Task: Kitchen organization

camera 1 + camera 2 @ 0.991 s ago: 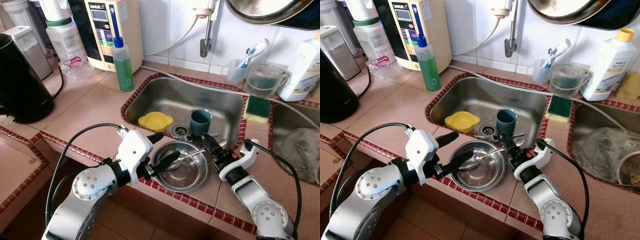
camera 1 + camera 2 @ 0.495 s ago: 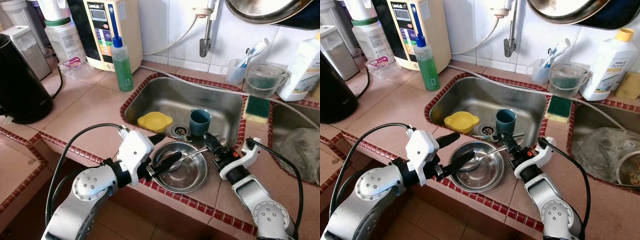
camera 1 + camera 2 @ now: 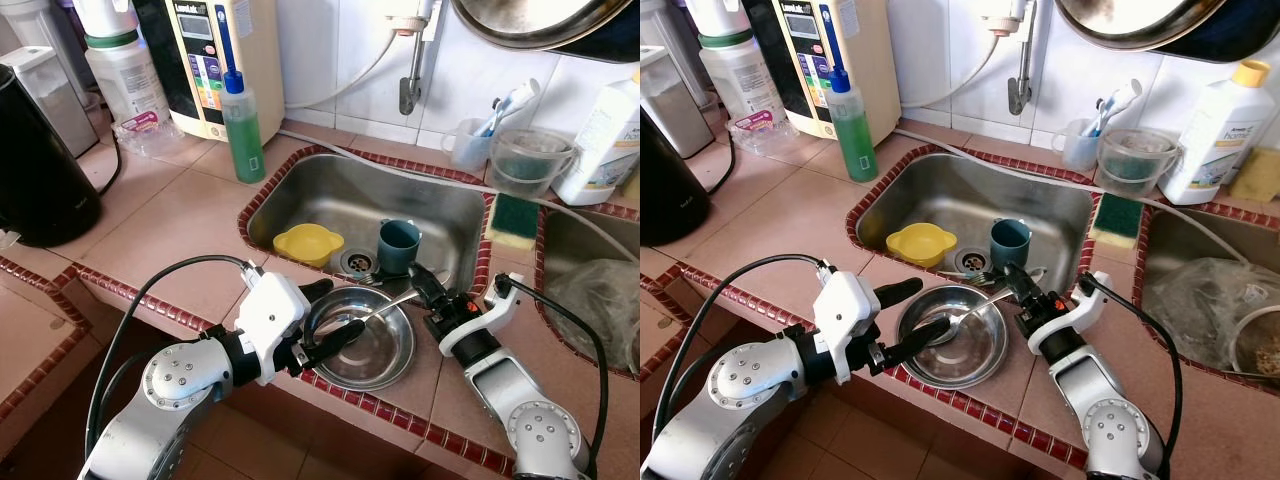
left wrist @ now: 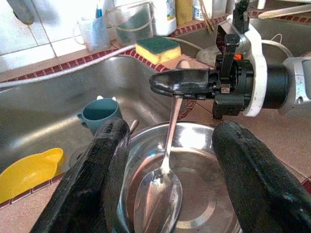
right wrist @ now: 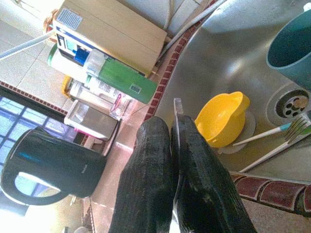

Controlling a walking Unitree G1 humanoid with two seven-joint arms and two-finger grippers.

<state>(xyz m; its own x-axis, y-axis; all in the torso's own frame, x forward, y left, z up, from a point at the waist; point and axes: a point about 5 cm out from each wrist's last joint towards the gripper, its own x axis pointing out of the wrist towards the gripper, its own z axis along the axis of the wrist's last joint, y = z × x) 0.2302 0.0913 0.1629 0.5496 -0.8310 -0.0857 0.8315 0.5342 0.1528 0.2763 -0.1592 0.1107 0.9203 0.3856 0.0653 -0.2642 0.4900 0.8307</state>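
A steel bowl sits on the tiled counter edge in front of the sink. A metal spoon lies with its scoop inside the bowl and its handle slanting up to the right. My right gripper is shut on the spoon's handle, just past the bowl's far right rim. My left gripper is open at the bowl's left side, with one finger outside the rim and the other over the bowl. In the left wrist view both fingers straddle the spoon, apart from it.
The sink behind holds a yellow bowl, a teal cup and loose cutlery by the drain. A green soap bottle and a black kettle stand left. A sponge lies right, beside a second basin.
My left gripper has sunk a little and slid nearer along the bowl's left rim. The right gripper stays shut on the spoon handle, almost still.
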